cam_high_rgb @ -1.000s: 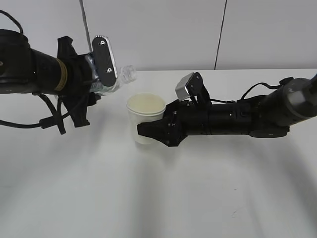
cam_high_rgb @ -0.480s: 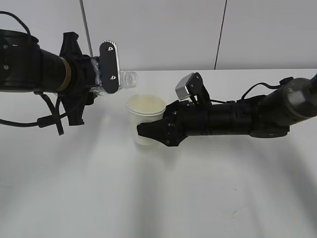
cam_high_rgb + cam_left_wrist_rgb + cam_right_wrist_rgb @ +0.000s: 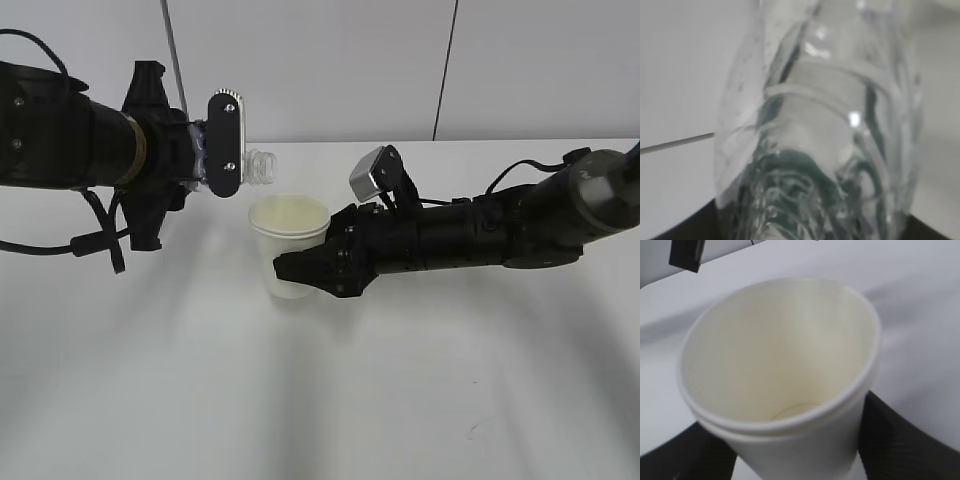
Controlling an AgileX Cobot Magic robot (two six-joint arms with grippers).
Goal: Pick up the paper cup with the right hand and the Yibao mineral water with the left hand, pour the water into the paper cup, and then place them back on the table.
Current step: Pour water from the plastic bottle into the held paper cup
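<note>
The paper cup stands upright in the middle of the white table, gripped by my right gripper, which is shut on its lower wall. In the right wrist view the cup fills the frame, its inside pale and its bottom visible. My left gripper is shut on the Yibao mineral water bottle, held on its side above the cup's far-left rim, its open ribbed neck pointing right. In the left wrist view the clear bottle with its dark green label fills the frame. No stream of water shows.
A grey wall with a dark vertical seam rises behind the table. A thin metal rod stands behind the left arm. Black cables hang under the left arm.
The left gripper has rotated and levelled the bottle, moving its neck right toward the cup. The right gripper has shifted the cup slightly left and up.
</note>
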